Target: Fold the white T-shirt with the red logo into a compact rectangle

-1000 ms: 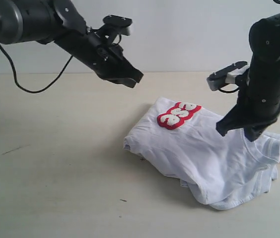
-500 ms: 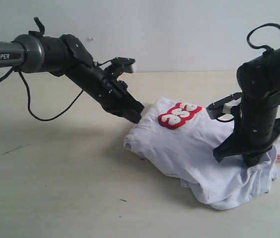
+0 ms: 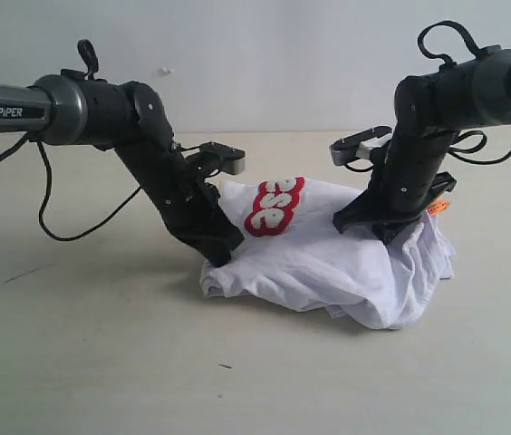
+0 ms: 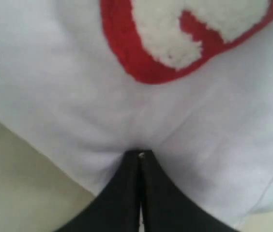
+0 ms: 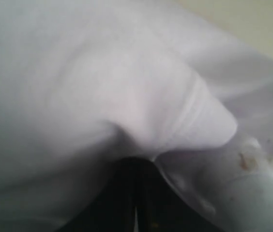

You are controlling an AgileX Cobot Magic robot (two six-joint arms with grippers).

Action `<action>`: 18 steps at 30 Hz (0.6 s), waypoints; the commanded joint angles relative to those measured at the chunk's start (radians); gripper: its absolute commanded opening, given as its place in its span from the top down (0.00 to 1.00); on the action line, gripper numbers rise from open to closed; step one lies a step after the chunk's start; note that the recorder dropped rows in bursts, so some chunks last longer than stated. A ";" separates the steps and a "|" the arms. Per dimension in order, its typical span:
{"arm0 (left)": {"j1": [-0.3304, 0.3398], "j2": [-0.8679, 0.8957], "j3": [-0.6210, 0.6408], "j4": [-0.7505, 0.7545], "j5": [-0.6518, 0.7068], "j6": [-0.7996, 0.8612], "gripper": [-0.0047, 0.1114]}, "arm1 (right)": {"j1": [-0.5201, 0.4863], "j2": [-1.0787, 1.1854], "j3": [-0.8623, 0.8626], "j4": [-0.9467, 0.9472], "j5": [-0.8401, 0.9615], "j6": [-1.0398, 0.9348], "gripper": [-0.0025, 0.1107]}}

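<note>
Exterior view showed both arms lower and closer together than half a second earlier, and the white T-shirt (image 3: pixel 328 263) had been dragged leftward across the desk (image 3: pixel 74 344) and bunched into a narrower, higher heap. The red logo (image 3: pixel 274 206) still lay nearly flat, now turned a little, on the heap's upper left part. The left fingers (image 3: pixel 215 240) were pressed together at the shirt's lower left edge, just below the logo, with cloth puckering around their tips in the left wrist view. The right fingers (image 3: pixel 369 217) were likewise clamped narrow on the shirt's upper right part, where the fabric rose in a ridge toward them, beside the orange neck tag (image 3: pixel 438 207).
</note>
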 commanded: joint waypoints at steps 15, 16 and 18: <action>0.226 -0.418 0.247 -0.009 -0.140 -0.065 0.96 | 0.159 0.017 -0.116 0.212 -0.014 -0.158 0.98; 0.226 -0.424 0.251 -0.009 -0.140 -0.065 0.96 | 0.159 0.011 -0.116 0.214 -0.014 -0.158 0.98; 0.226 -0.433 0.257 -0.009 -0.147 -0.065 0.96 | 0.155 -0.006 -0.116 0.196 -0.005 -0.156 0.98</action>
